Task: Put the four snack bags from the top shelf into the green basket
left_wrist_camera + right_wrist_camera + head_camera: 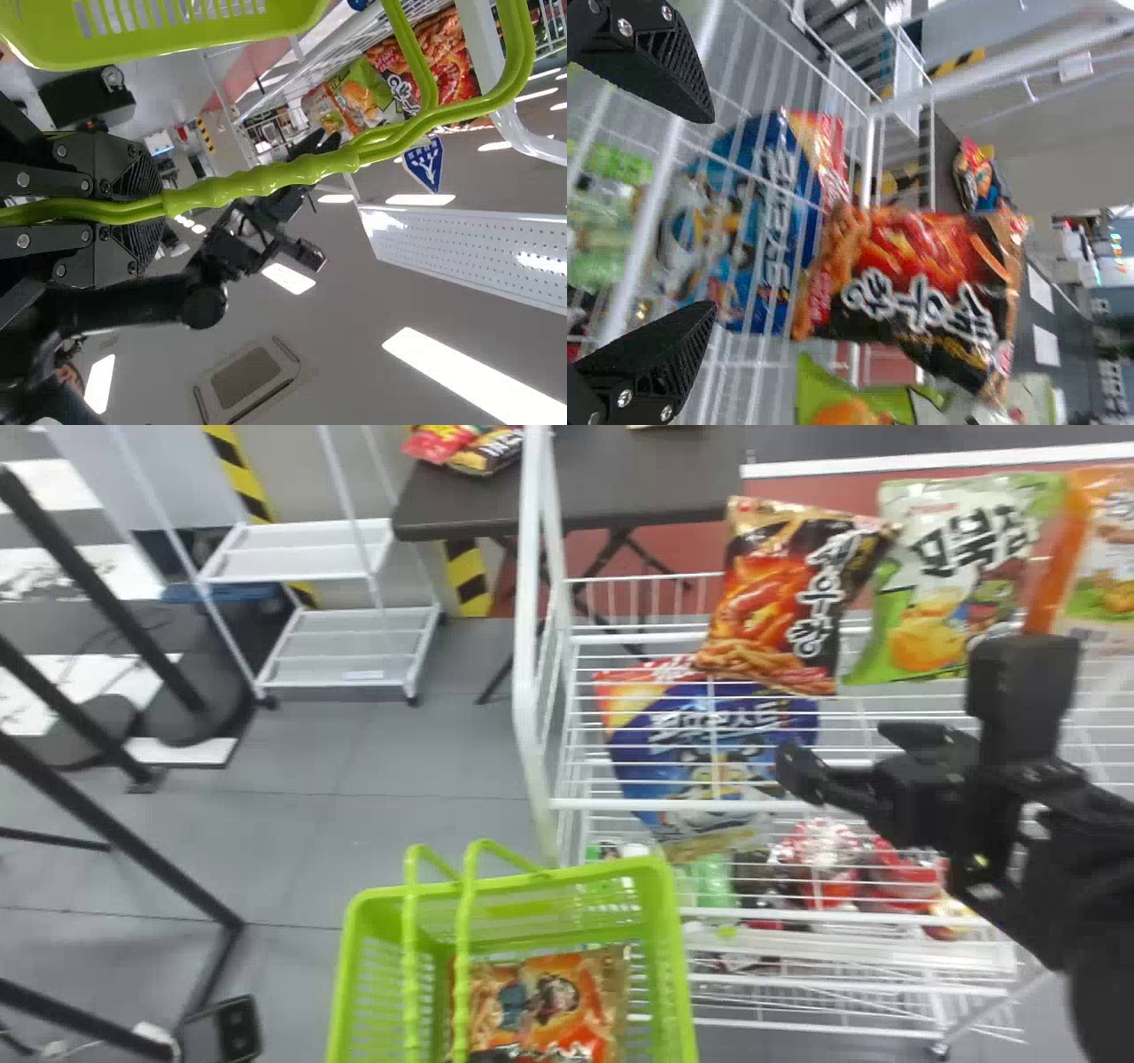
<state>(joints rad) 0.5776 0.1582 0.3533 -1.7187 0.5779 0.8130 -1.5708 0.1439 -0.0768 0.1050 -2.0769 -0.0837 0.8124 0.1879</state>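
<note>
In the head view, my right gripper [837, 757] is in front of the rack, lower than the upright orange-and-black snack bag [784, 598] on the top shelf. To that bag's right stand a green-and-white bag [943, 580] and an orange bag [1103, 558]. One orange snack bag [545, 1001] lies inside the green basket [660, 921]. The right wrist view has my right gripper [713, 212] open and empty, with the orange-and-black bag [921, 288] farther off. In the left wrist view, my left gripper [164, 199] is closed around the basket's green handles [266, 180].
A blue snack bag [709, 744] is on the level below, behind white wires. Drinks and red packs [824, 859] sit lower down. The rack's white post [529, 602] rises beside the basket. Behind stands a dark table [638, 478] with more packs.
</note>
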